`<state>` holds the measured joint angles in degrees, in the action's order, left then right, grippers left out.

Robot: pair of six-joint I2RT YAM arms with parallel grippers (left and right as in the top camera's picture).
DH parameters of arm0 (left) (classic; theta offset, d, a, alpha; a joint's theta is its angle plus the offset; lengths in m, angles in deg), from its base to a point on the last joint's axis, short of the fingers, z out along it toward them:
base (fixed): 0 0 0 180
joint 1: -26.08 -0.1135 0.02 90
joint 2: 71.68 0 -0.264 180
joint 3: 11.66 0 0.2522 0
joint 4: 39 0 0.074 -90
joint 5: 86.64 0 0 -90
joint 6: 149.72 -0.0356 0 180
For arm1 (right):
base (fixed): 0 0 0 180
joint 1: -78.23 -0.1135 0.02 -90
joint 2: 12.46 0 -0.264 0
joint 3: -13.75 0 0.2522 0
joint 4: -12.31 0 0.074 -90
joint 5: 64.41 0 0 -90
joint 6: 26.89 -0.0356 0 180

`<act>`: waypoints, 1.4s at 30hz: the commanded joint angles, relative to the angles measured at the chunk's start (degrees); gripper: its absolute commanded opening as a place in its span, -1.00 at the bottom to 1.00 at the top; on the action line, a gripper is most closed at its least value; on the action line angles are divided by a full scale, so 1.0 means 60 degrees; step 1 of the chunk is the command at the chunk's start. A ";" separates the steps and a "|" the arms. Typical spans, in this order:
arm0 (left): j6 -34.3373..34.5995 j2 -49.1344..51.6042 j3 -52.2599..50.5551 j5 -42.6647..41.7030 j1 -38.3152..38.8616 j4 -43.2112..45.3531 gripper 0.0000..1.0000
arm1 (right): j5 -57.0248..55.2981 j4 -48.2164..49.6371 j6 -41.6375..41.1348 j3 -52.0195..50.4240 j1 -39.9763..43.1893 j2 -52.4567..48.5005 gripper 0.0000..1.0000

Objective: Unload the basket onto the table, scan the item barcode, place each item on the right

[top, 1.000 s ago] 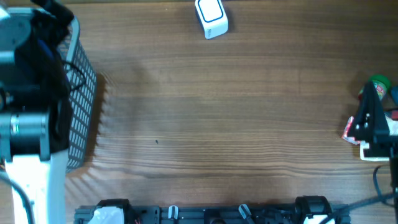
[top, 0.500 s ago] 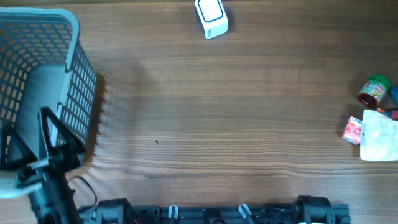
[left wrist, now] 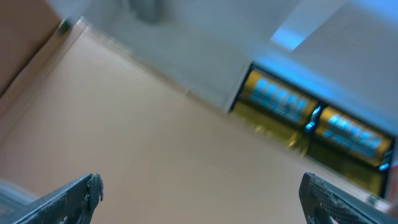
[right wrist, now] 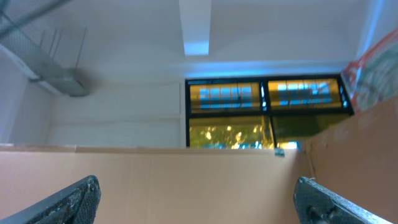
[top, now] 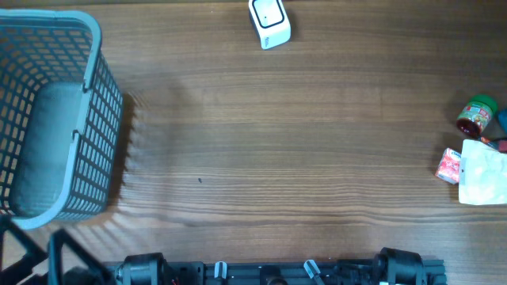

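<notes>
Your left gripper (left wrist: 200,186) and right gripper (right wrist: 197,186) both stand spread wide, with nothing between the fingers. Both wrist cameras tilt up at a blurred room with a cardboard wall (right wrist: 155,180) and lit windows (right wrist: 264,118).

From overhead, only a dark sliver of the left arm (top: 55,257) shows at 7 o'clock, cut off by the edge.

The wooden table (top: 277,158) carries these things:
- the white scanner (top: 269,24) at 12 o'clock
- the basket (top: 103,142) at 9 o'clock
- the jar (top: 478,116), red packet (top: 449,165) and cropped white pouch (top: 483,182) at 3 o'clock

No barcode is legible.

Half a second ago the left arm overlapped the basket's near corner. It has since pulled back.

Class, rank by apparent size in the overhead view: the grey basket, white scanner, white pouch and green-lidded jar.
Grey basket, clearly largest.
White pouch, partly cut off at the edge.
White scanner.
Green-lidded jar, only slightly smaller than the scanner.
</notes>
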<state>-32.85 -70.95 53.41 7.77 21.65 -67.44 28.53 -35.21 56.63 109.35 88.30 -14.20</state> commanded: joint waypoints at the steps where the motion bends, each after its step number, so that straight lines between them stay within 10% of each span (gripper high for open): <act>1: 0.0131 -0.0066 0.0266 -0.0124 0.0346 0.1559 1.00 | 0.0160 0.0313 -0.0273 0.0066 0.0219 0.0237 1.00; 9: -0.0120 -0.0073 0.0051 -0.0299 0.0321 0.2299 1.00 | 0.0168 0.0721 -0.0980 -0.0324 0.0124 0.0233 1.00; 13: -0.0124 0.0047 -0.0342 0.0029 0.0321 -0.0091 1.00 | 0.1443 0.0787 -0.2226 -0.2255 0.0124 0.0229 1.00; 24: -0.0514 0.0047 -0.8404 -0.0834 0.0321 0.9577 1.00 | 0.2036 0.5140 -0.2200 -0.8830 0.0131 0.0229 1.00; 42: -0.1195 0.0066 -0.8491 -0.0397 0.0321 0.4783 1.00 | 0.0867 0.5337 -0.3442 -1.3413 0.0127 -0.0058 1.00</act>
<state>-38.73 -70.19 2.46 4.58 23.44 -37.19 36.46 -3.69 39.08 28.70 89.17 -13.79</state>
